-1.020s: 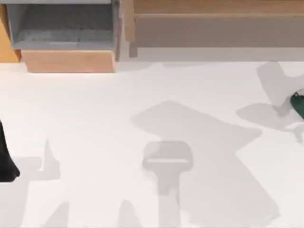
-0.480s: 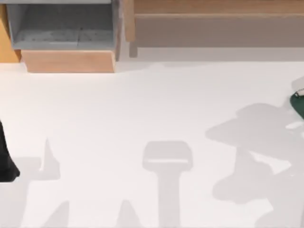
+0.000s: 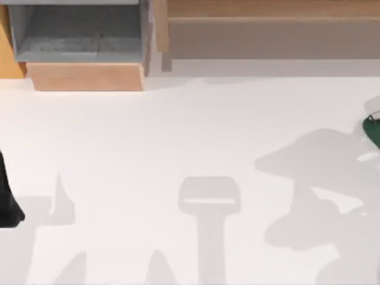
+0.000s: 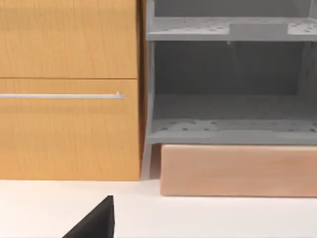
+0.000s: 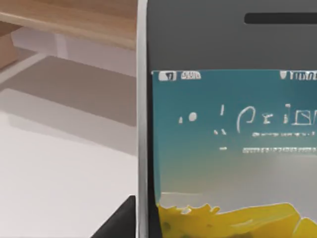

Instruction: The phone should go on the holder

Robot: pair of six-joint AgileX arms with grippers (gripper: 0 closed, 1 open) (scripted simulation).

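Note:
The holder (image 3: pixel 209 199), likely the dark green thing, sits on the white table (image 3: pixel 119 136) at the right. The phone (image 5: pixel 228 148) hangs close before the right wrist camera: black face, silver rim, teal screen with yellow at its lower end. A dark finger (image 5: pixel 119 223) of my right gripper lies against its rim, shut on it. In the top view a green-dark sliver of what is likely the holder (image 3: pixel 373 127) shows at the right edge. My left arm (image 3: pixel 6 196) stays parked at the left edge, and part of the left gripper (image 4: pixel 94 225) shows in its wrist view.
A grey open shelf unit (image 3: pixel 77 29) on a wooden base (image 3: pixel 86 76) stands at the back left, next to an orange wooden cabinet (image 4: pixel 69 89). A long wooden shelf (image 3: pixel 273 24) runs along the back right. The right arm's shadow (image 3: pixel 320 196) lies on the table's right part.
The right arm's shadow slid from the table's centre to the right over the first half second. A grey shape at the upper right went out of view. Since then nothing has visibly moved.

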